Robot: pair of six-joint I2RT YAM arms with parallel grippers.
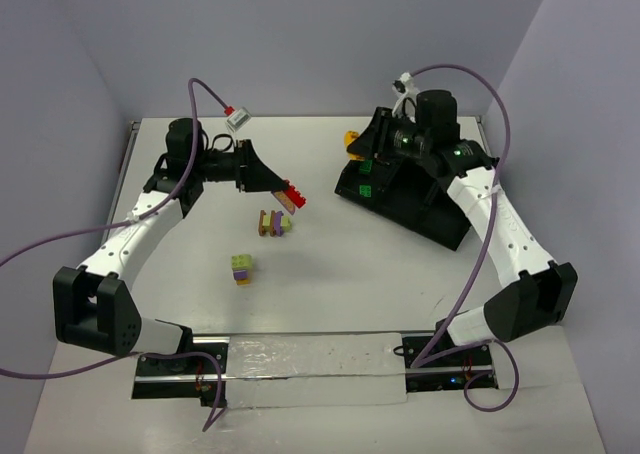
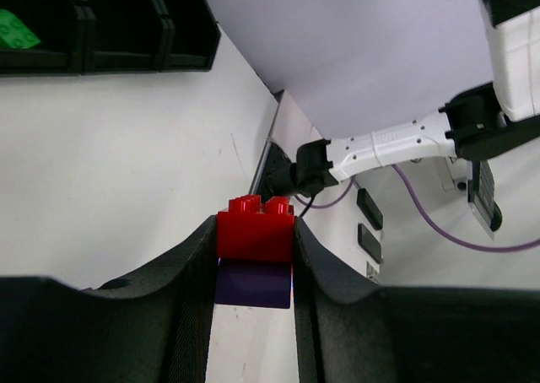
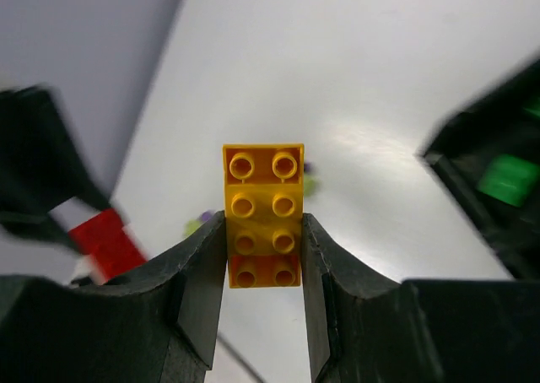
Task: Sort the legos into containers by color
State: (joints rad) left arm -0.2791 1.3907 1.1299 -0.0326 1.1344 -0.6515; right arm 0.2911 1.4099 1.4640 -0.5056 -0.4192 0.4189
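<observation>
From above, the left pincer [image 1: 290,196] hangs over the middle of the white counter [image 1: 340,294], closed on a red brick [image 1: 293,193] that juts from its tip. Just nearer than it, on the counter, lies a cluster [image 1: 272,222] of purple, orange, pink and yellow-green bricks. A smaller stack [image 1: 241,268] of yellow-green, purple and orange stands apart from the cluster, closer to the arm bases. The black tray [image 1: 400,202] sits right of centre at an angle, with the right arm reaching over it. Green bricks [image 1: 367,187] show in the compartments at its left end. The right pincer [image 1: 352,144] is at the tray's far left corner, gripping an orange brick [image 1: 350,138].

In the left wrist view, the two fingers [image 2: 190,273] clamp the red brick by its sides, studs up. A purple brick [image 2: 253,286] sits directly under it, touching it, between the same fingers. Both are held above the counter. The tray's compartments fill the upper left, with one green brick in the leftmost one in view. The right arm's white link [image 2: 396,142] crosses the right side.

In the right wrist view, the fingers [image 3: 198,290] press the long sides of the orange brick, its eight-stud face toward the camera, above the counter. The tray's edge is blurred at the right, with a green brick inside. At the left, also blurred, is the red brick in the left pincer.
</observation>
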